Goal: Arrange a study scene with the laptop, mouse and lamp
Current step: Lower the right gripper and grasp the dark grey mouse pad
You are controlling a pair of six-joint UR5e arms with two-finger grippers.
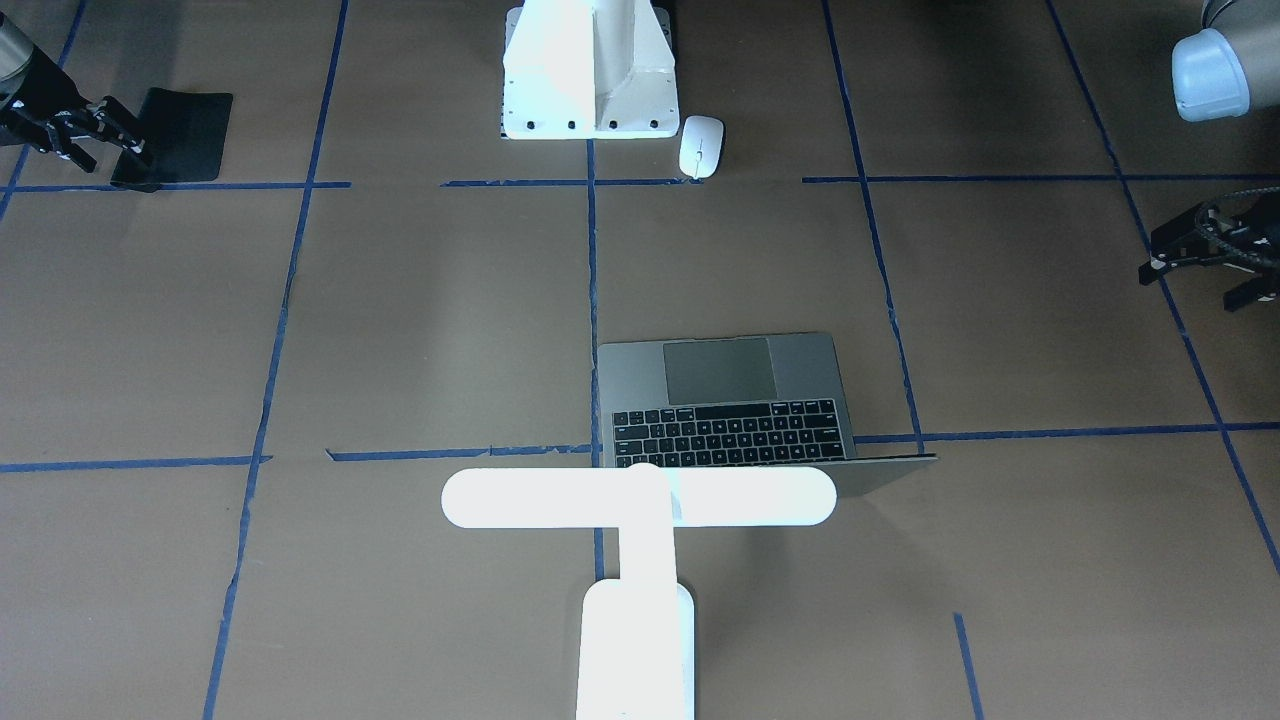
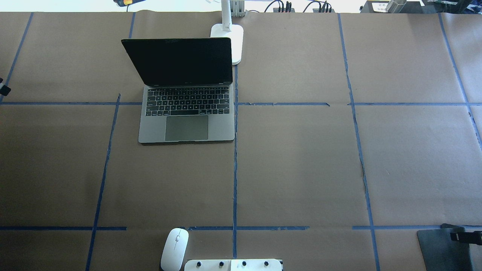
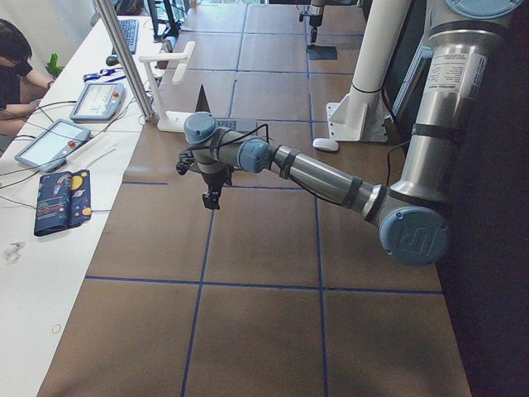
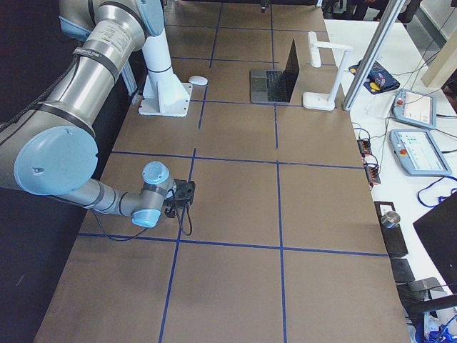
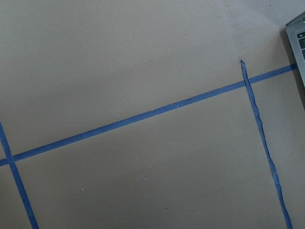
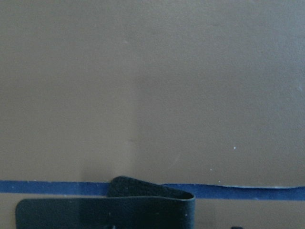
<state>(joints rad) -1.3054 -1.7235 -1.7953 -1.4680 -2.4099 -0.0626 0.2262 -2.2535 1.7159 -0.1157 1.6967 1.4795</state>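
Front view: we've got the laptop (image 1: pixel 720 400) open on the brown paper (image 1: pixel 420 330), the lamp (image 1: pixel 640 497) bar over its hinge edge, and the mouse (image 1: pixel 701 146) just beside the white pedestal (image 1: pixel 590 70).
Front view, grippers: the left gripper (image 1: pixel 1192 288) has its jaws apart and holds nothing; the right gripper (image 1: pixel 115 160) has its jaws apart at the black pad (image 1: pixel 185 125) corner.
Overhead: the lamp base sits just behind the dark screen.
Right wrist: we see the pad's edge curled up.

Laptop (image 2: pixel 186 126) open; lamp (image 2: pixel 236 43) just behind; mouse (image 2: pixel 174 248) well apart.
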